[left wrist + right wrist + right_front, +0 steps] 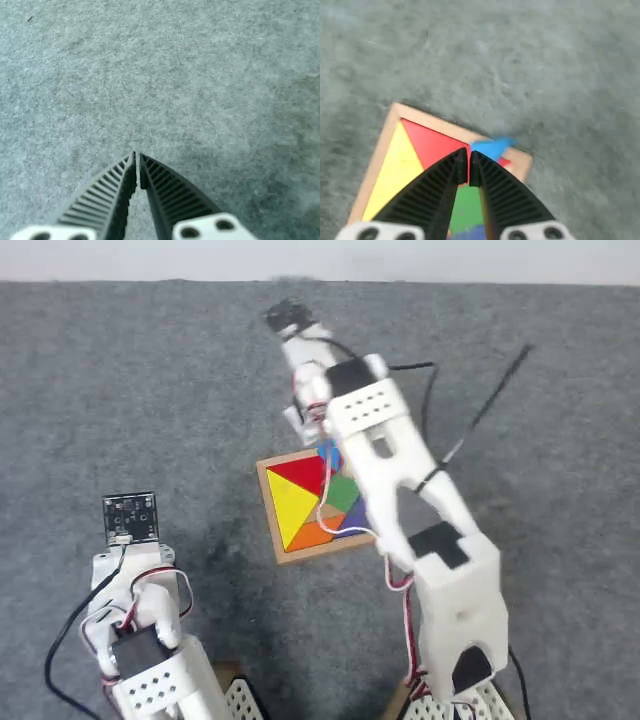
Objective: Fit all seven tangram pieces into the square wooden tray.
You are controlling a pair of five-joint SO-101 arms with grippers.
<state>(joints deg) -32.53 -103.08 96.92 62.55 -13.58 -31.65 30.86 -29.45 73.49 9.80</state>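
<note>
left hand (137,155) together | right hand (469,152) together above tray (378,150) | blue piece (492,147) at rim

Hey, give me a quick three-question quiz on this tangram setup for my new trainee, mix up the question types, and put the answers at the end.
1. True or false: the left gripper is over the wooden tray.
2. Which piece lies by the tray's corner, next to the red piece? A the blue piece; B a pink piece; C a white piece.
3. Fill in: the right gripper is ____ (open or shut).
Key: 1 false, it is over bare grey carpet. 2 A. 3 shut, holding nothing.
</note>
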